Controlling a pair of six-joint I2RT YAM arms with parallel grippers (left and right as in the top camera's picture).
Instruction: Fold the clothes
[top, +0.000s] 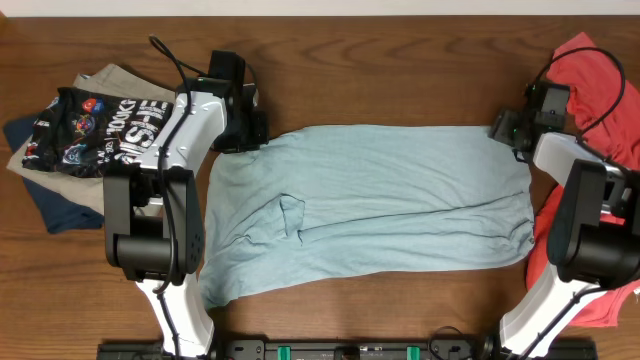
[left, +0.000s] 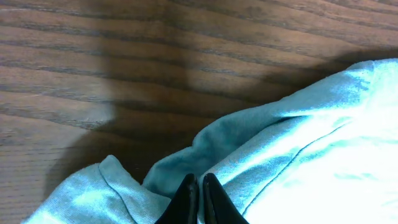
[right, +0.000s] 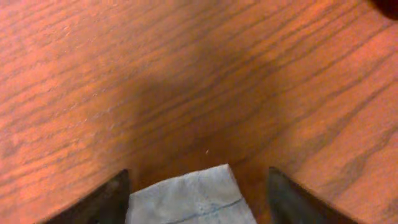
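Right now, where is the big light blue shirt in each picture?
Overhead: the light blue cloth shirt lies spread across the middle, between both arms.
Left wrist: the shirt fills the lower right, its bunched edge pinched in the shut left hand.
Right wrist: only one shirt corner shows, bottom middle, inside the open right hand.
Shared landmark: the brown wooden table underneath.

A dark brown wood-grain tabletop (top: 400, 60) is filling the overhead view. A pale strip (top: 320, 5) is running along its 12 o'clock edge. A black rail with green fittings (top: 400, 350) is lying along the 6 o'clock edge. Overhead light is casting soft shadows (left: 143, 68) across the grain.
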